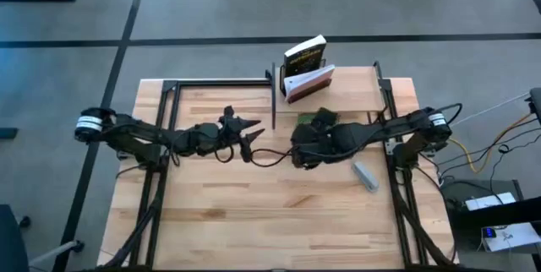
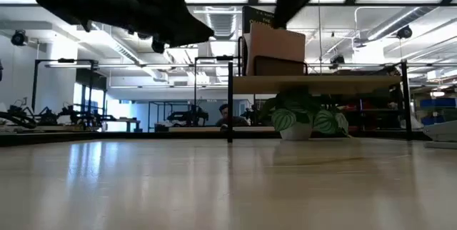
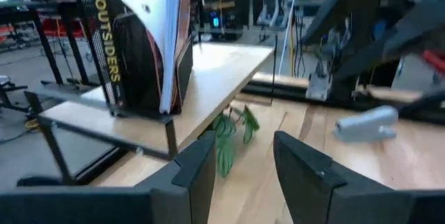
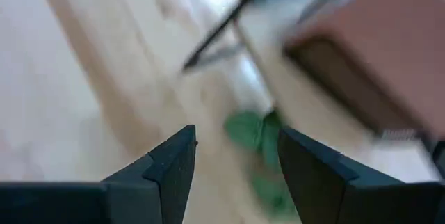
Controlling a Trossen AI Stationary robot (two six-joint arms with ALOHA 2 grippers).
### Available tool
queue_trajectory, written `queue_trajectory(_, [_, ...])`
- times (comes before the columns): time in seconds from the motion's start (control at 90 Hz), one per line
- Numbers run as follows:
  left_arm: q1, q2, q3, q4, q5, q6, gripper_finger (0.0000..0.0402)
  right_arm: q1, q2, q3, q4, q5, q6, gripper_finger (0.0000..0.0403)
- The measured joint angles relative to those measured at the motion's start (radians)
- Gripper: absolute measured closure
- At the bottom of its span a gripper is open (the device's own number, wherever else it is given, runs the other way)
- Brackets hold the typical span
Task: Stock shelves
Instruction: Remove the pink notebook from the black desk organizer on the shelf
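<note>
The shelves are one small riser, a light wood board [image 1: 355, 95] on thin black legs, at the table's far right. On it stands a black wire rack of books [image 1: 306, 69]. A small green plant in a white pot [image 2: 303, 118] stands on the table under the board's near edge. My left gripper [image 1: 254, 133] hangs open above the table's middle, left of the shelf, its fingers [image 3: 201, 172] pointing toward the board [image 3: 222, 64]. My right gripper [image 1: 306, 141] hangs open just near of the plant [image 4: 259, 137], which shows between its fingertips farther off.
A grey oblong thing [image 1: 365, 176] lies on the table near of the shelf's right end, also in the left wrist view [image 3: 365, 123]. A black arm cable loops above the table between the two grippers [image 1: 266, 155]. Black frame rails run along the table's left and right sides.
</note>
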Motion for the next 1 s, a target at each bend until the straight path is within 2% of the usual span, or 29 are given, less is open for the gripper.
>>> queue_trajectory(0.211, [0.000, 0.064, 0.000, 0.133, -0.003, 0.025, 0.0274, -0.004, 0.007, 0.000, 0.259, 0.174, -0.243, 0.0210])
queue_trajectory(0.311, [0.000, 0.072, 0.000, 0.140, -0.003, 0.025, 0.0274, -0.011, 0.010, 0.000, 0.349, 0.182, -0.287, 0.0201])
queue_trajectory(0.511, [0.000, 0.076, 0.000, 0.139, -0.003, 0.025, 0.0274, -0.017, 0.012, 0.000, 0.396, 0.180, -0.294, 0.0185])
queue_trajectory(0.644, [0.000, 0.076, 0.000, 0.132, -0.003, 0.025, 0.0274, -0.022, 0.011, 0.000, 0.425, 0.178, -0.370, 0.0179])
queue_trajectory(0.878, [0.000, 0.076, 0.000, 0.136, -0.003, 0.034, 0.0274, -0.072, 0.011, 0.000, 0.461, 0.170, -0.289, 0.0180])
queue_trajectory(1.0, [0.000, 0.076, 0.000, 0.150, -0.003, 0.043, 0.0274, -0.114, 0.011, 0.000, 0.461, 0.171, -0.142, 0.0169])
